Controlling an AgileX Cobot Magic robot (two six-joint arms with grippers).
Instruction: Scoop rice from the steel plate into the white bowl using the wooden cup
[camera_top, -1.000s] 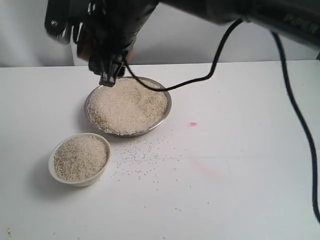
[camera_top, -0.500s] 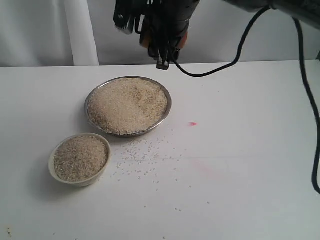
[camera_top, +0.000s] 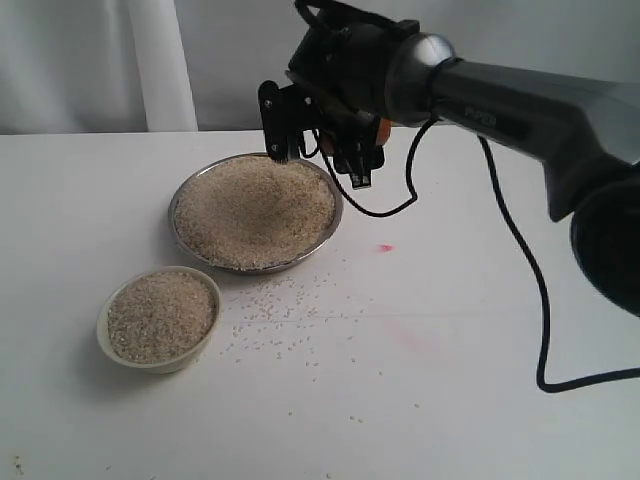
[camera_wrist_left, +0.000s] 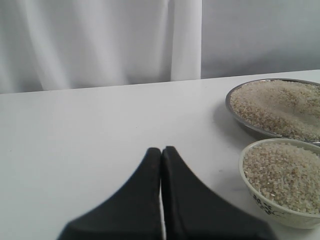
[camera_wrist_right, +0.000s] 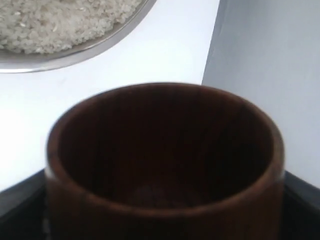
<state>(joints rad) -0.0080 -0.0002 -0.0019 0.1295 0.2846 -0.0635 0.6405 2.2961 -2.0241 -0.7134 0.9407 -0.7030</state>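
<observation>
**Q:** Fig. 1. What does the right claw (camera_top: 318, 145) carry, and how do its jaws stand?

**A:** The jaws stand wide, clamped on the sides of the wooden cup (camera_wrist_right: 165, 165). The cup is empty: its dark inside shows no grain. In the exterior view only a reddish sliver shows beside the claw. It is probably the cup's wall, but the housing hides the rest.

**Q:** Where do the other things lie relative to that claw?

**A:** The steel plate (camera_top: 338, 215) lies just beneath and ahead of it, and the claw hangs over the plate's nearest rim. The rice (camera_top: 255, 205) is spread about level with the plate's rim. The white bowl (camera_top: 103, 325) stands beyond the plate, on the side away from the claw, and is filled nearly to its rim. Loose grains (camera_top: 290, 318) lie on the table (camera_top: 480, 380) beside both dishes.

**Q:** And the left claw (camera_wrist_left: 161, 152)?

**A:** It is closed on nothing, with its tips pressed together, well above the table near the bowl.

**Q:** What may go wrong from here?

**A:** There are four hazards.
- The bowl has little room left, so a full cup is likely to overflow it.
- A deep scoop into so full and shallow a plate may push rice over the rim.
- The smooth, rounded cup may turn in the jaws when it meets the rice.
- The cable (camera_top: 395, 205) sags just beside the plate and could sweep grains or nudge the rim.
</observation>
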